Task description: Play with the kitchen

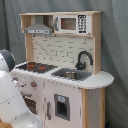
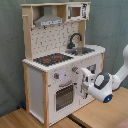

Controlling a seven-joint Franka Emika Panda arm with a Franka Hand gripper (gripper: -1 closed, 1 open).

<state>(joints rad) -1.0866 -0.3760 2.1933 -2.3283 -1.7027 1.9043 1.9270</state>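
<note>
You are looking at a staged lab setup; a grey curtain (image 1: 115, 60) backs the toy kitchen (image 2: 60, 65); it stands on wooden tabletops (image 2: 100, 115).

We see the kitchen (image 2: 60, 60) standing on a wooden surface (image 2: 95, 117). Our claw (image 2: 84, 82) sits at its front, just beside the oven door (image 2: 63, 96).

The kitchen (image 2: 60, 60) looked like painted white panels with a smooth matt finish, framed in pale unfinished-looking wood. Its hood (image 1: 39, 29) appeared grey and metal-like, the sink (image 1: 71, 75) a dull silvery basin, the faucet (image 2: 75, 39) glossy black plastic. At the second exterior view's right, the arm (image 2: 107, 85) wore glossy white plastic shells. The floor (image 2: 30, 119) there showed smooth light wood.
</note>
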